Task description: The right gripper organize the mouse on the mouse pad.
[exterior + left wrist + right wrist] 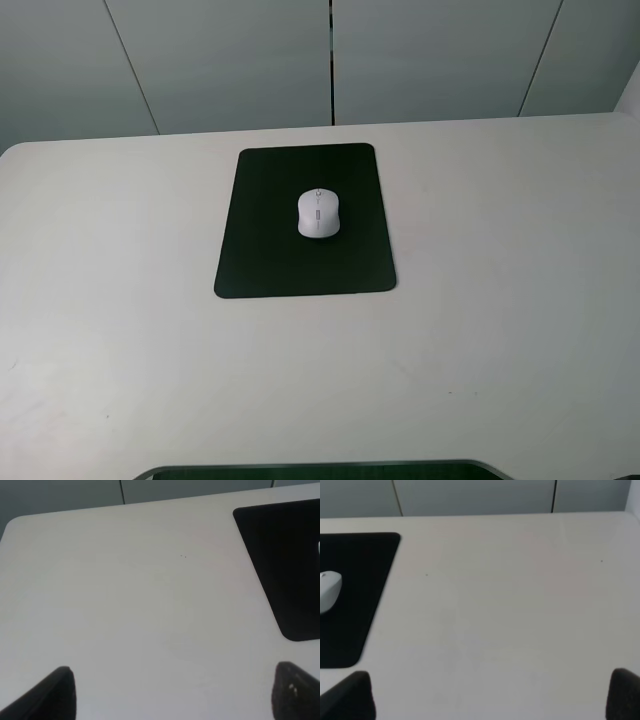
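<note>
The small white mouse (318,213) lies on the black mouse pad (270,250), a little above and right of the pad's middle, its grey strip pointing to the far edge. In the exterior high view no arm or gripper shows. In the right wrist view the mouse (328,591) and the pad (355,605) sit at one edge, and the right gripper (490,697) is open over bare table, well apart from both. The left gripper (172,695) is open over bare table, with the pad (285,565) to one side.
The white table (500,300) has rounded far corners. Grey wall panels (330,60) stand behind its far edge. A dark curved edge (320,470) shows at the near side of the table.
</note>
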`<move>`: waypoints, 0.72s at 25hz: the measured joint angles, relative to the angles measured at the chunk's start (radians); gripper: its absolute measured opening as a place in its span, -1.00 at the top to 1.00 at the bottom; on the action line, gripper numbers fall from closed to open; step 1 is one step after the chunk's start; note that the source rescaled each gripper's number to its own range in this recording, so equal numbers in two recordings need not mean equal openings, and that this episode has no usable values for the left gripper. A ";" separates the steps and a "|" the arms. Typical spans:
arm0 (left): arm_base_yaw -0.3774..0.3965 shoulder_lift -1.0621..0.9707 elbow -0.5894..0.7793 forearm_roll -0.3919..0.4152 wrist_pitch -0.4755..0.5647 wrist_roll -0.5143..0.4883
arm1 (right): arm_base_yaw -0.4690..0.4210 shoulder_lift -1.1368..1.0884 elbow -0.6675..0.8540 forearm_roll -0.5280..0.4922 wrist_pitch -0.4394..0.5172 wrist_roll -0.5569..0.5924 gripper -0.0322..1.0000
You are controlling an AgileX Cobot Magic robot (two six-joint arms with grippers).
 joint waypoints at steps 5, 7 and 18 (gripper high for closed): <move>0.000 0.000 0.000 0.000 0.000 0.000 | 0.000 0.000 0.000 -0.004 0.000 0.010 -1.00; 0.000 0.000 0.000 0.000 0.000 0.000 | 0.000 0.000 0.000 -0.010 0.000 0.010 -1.00; 0.000 0.000 0.000 0.000 0.000 0.000 | 0.000 0.000 0.000 -0.026 0.000 0.029 -1.00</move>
